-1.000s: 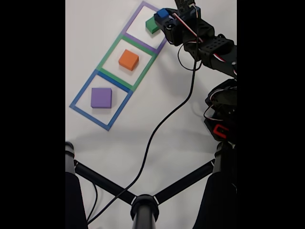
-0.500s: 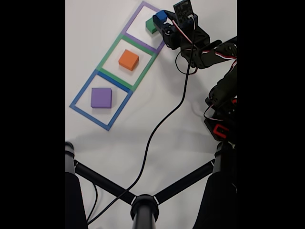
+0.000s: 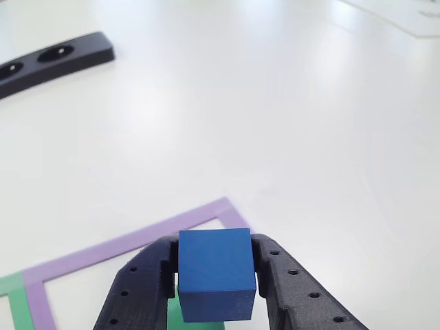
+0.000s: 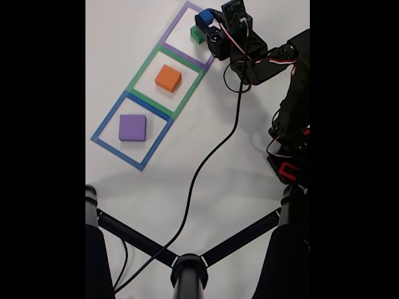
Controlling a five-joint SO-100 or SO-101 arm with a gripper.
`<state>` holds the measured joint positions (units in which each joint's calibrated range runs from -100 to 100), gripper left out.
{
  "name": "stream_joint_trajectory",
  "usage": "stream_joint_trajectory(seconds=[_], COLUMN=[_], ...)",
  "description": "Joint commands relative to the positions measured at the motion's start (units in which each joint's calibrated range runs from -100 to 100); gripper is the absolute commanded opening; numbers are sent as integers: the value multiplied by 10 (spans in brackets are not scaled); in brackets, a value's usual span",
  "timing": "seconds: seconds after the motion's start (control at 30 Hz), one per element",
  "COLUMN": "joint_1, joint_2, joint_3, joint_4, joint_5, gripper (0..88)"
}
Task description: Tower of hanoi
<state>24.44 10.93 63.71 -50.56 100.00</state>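
Claw [image 3: 216,289] clamped on blue cube [image 3: 216,273], above green block [image 4: 197,35] in purple frame [image 4: 176,28]; bare white table [image 3: 275,103] toward 12 o'clock.

The fixed view looks straight down on the bench [image 4: 187,124] from high above the stand. The other view sits low and close behind the end effector [image 3: 216,289], facing across the purple frame [image 3: 137,240].
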Motion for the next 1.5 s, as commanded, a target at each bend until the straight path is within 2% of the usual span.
stream_joint_trajectory(seconds=[0.0,1.0,1.23,1.47], joint_1=[-3,-16,-14,-14], joint_2=[-5,63,70,73], joint_3=[-9,-11,-11,-11], joint_4=[-21,-89,-93,-99], joint_5=[0,0,0,0], gripper=[2,7,52,134])
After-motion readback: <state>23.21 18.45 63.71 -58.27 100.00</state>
